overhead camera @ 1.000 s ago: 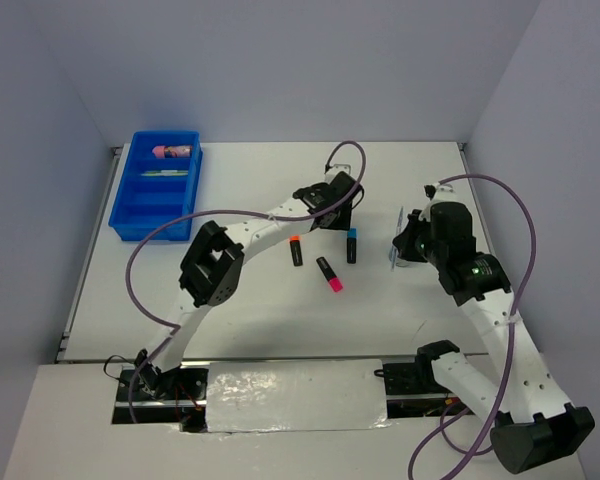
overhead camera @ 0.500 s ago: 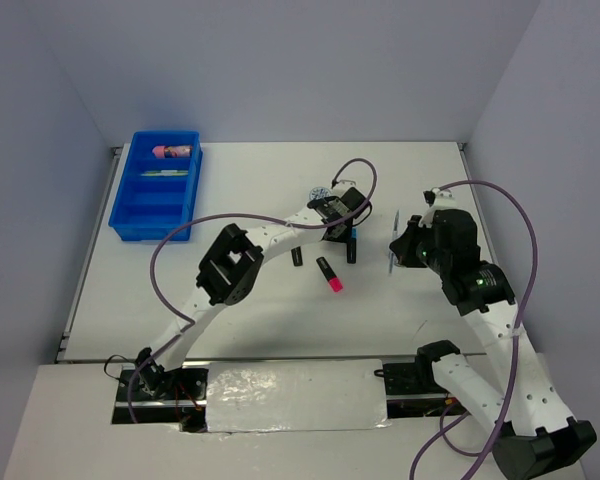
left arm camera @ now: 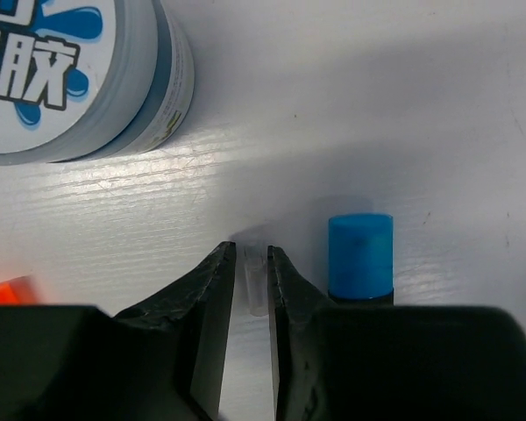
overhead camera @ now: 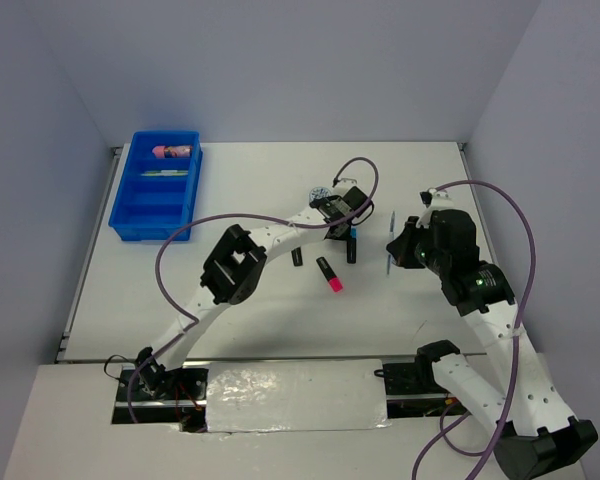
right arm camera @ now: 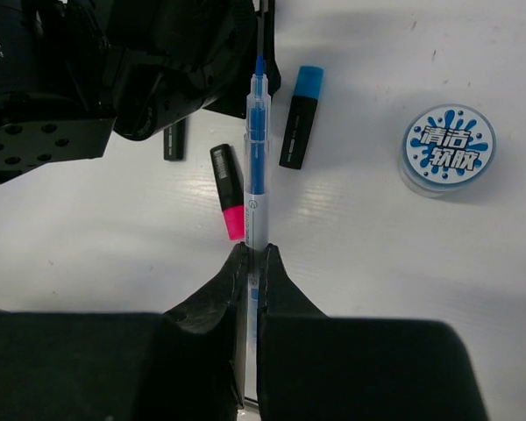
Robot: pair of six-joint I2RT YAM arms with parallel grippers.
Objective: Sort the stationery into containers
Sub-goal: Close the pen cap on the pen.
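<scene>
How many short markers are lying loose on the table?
3: blue-capped marker by the left fingers, pink-capped marker nearer the bases, orange-capped marker left of it, partly under the arm, which may hide others.

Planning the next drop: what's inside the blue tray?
The blue tray holds a pink cylinder in its far compartment and a thin pen in the next. The nearer compartments look bare; nothing covers them.
</scene>
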